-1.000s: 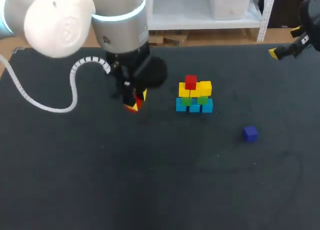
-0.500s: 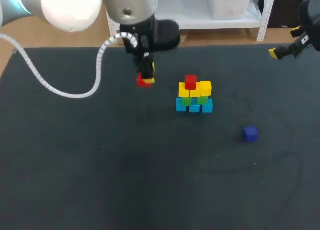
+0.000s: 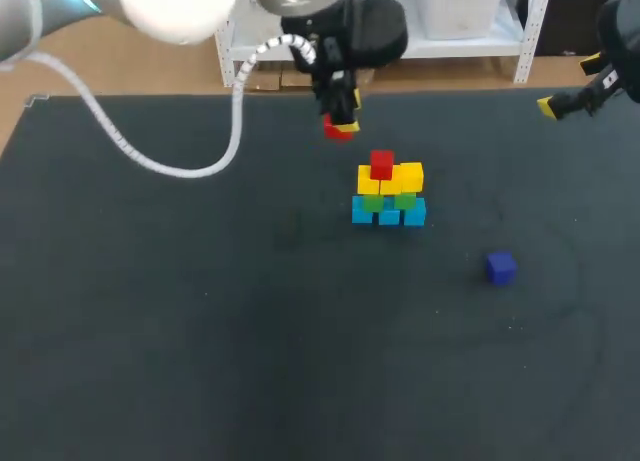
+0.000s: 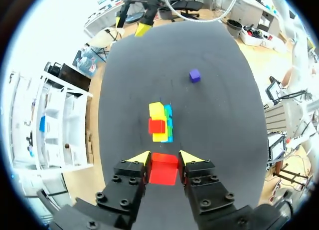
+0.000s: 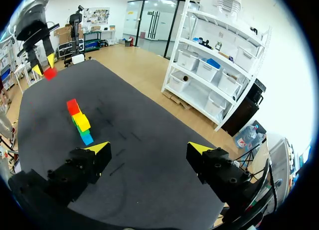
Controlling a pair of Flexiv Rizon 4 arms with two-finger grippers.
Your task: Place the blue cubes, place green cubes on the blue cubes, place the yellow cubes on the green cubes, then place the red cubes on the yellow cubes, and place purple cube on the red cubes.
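While carrying the red cube (image 3: 338, 131) in the left gripper (image 3: 341, 124) — pinched from both sides between the yellow tips, up off the table (image 3: 150, 331) left of and behind the stack (image 3: 389, 193) — keep it level and bring it across over the bare yellow cube (image 3: 411, 175). Line up square beside the seated red cube (image 3: 381, 165), lower straight down, and let go only once resting flat; likely to topple the neighbour with any sideways nudge. Leave the purple cube (image 3: 501, 267), alone on the table right of the stack, for last. Farther right, leave the right gripper (image 5: 148, 147) parked, fingers spread wide around nothing. Hard to count the green cubes (image 3: 372, 205), tucked between layers; cannot see the carried cube's underside or most of the right arm (image 3: 618, 41).
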